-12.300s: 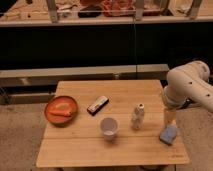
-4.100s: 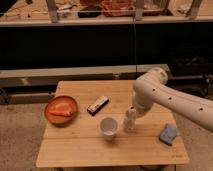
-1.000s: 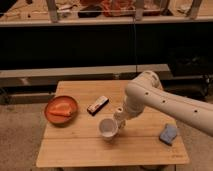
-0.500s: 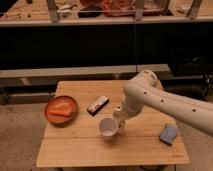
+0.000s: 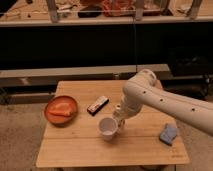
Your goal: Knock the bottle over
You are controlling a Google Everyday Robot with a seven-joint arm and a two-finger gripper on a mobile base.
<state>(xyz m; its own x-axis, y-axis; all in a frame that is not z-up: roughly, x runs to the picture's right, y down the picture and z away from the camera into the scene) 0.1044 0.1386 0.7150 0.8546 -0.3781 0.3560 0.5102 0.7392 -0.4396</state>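
camera view | gripper (image 5: 118,121) over wooden table (image 5: 75,150) centre, above and just right of white cup (image 5: 107,128) | grip state: cannot tell | bottle (image 5: 119,110) mostly hidden by gripper, just behind-right of cup, upright or tipped unclear | orange plate (image 5: 50,112) left, blue sponge (image 5: 168,133) right

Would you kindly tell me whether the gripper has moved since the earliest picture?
Yes. The gripper has moved left, from by the blue sponge to the right side of the white cup.

One cup (image 5: 108,128), one bowl (image 5: 61,98), one sponge (image 5: 168,133)
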